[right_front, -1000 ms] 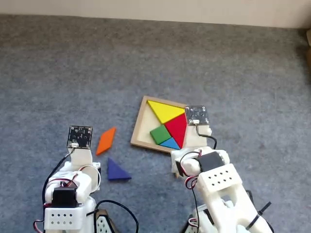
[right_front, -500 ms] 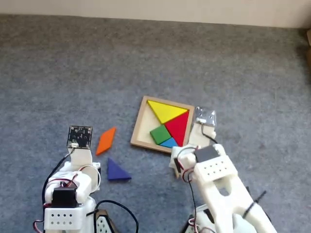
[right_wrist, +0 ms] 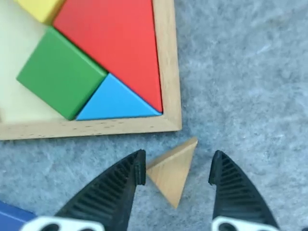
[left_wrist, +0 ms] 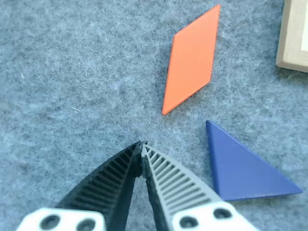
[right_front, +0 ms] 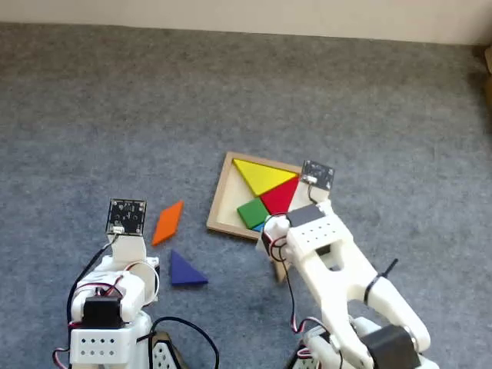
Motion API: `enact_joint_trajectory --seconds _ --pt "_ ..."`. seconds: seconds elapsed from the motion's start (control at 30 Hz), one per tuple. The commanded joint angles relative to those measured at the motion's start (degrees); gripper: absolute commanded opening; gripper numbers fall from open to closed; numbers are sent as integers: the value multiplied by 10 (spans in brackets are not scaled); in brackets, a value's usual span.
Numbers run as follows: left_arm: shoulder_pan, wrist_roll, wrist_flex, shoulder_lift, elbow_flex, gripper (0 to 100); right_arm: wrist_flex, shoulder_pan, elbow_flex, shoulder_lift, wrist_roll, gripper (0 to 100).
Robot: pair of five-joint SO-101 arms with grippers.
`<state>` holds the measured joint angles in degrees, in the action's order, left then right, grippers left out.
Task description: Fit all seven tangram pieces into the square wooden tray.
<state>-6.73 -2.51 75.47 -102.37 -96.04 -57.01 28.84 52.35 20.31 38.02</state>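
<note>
The square wooden tray holds a yellow triangle, a red triangle, a green square and a light blue triangle. An orange parallelogram and a dark blue triangle lie on the carpet to its left. A small plain wooden triangle lies just outside the tray rim, between the fingers of my open right gripper. My left gripper is shut and empty, low over the carpet, close to the orange parallelogram and the dark blue triangle.
Grey carpet covers the whole work area. The right arm lies over the tray's near right corner. The left arm stands at the near left. A pale wall strip runs along the far edge.
The right arm has swung left and forward, so it now covers the tray's near right corner. The left arm and the loose pieces have not moved.
</note>
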Motion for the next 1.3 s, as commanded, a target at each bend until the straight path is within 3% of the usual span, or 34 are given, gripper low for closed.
enact_joint_trajectory --seconds 0.0,1.03,1.27 --pt "-7 -4 2 -24 -11 7 8 6 -44 -20 16 217" --pt "-7 -4 2 -24 -11 7 57 5 -1 -63 28 217" --pt "-7 -4 2 -24 -11 7 -14 6 -7 -58 25 216"
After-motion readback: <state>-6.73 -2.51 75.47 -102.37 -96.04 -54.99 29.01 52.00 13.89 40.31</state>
